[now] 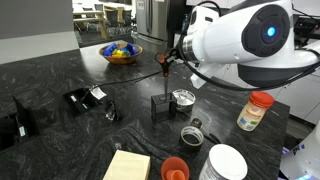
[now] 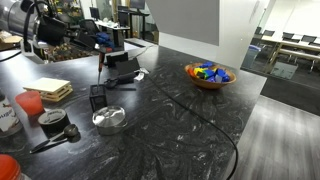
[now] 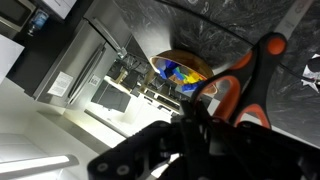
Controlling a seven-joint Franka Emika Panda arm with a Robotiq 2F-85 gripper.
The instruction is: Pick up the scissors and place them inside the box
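Gripper (image 1: 169, 53) clamped on scissors (image 1: 165, 66) at red handles, blades hanging down, just above box (image 1: 160, 106). Risk: blades off-centre or swinging at release; tips catch rim, tip light box, scissors fall onto counter (image 1: 60, 65) near tin (image 1: 184, 98).

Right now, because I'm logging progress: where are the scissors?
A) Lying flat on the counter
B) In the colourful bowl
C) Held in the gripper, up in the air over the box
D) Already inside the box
C: in both exterior views the scissors hang from the gripper above the box, clear of the counter.
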